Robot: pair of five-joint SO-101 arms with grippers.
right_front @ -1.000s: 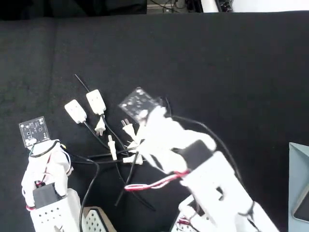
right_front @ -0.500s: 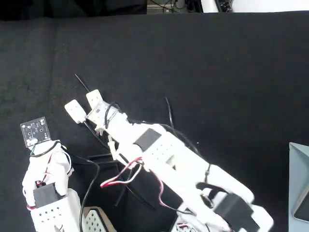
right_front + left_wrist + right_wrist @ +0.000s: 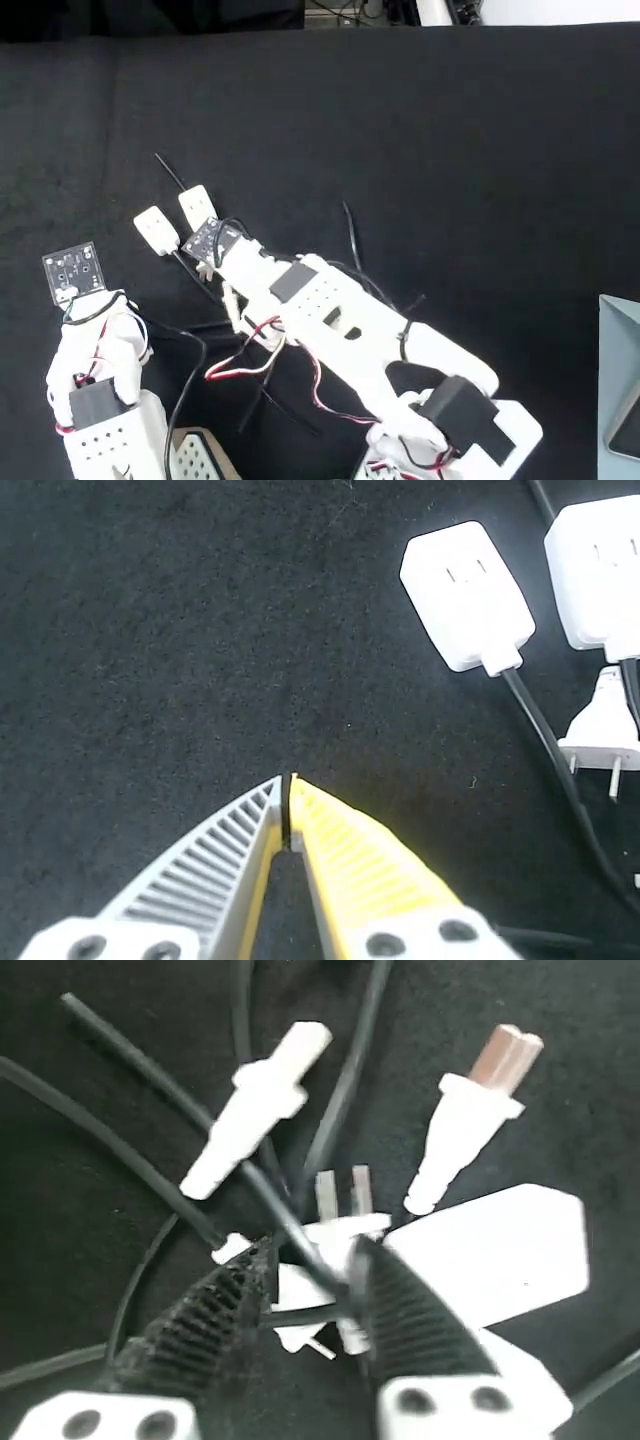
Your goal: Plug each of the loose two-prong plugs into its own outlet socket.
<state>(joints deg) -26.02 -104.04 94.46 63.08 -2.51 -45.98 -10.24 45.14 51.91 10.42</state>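
pickup step: right gripper (image 3: pixel 310 1272), spread, straddles a two-prong plug (image 3: pixel 338 1228) at five o'clock of the outlet sockets (image 3: pixel 157 229); next it likely must pinch it. left gripper (image 3: pixel 288 785) rests pressed together.

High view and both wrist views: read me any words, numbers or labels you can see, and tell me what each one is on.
No text can be read in any view.
left arm's board: tiny marks, too small to read.
right arm's board: tiny marks, too small to read.
outlet sockets: slots only, no print to be seen.
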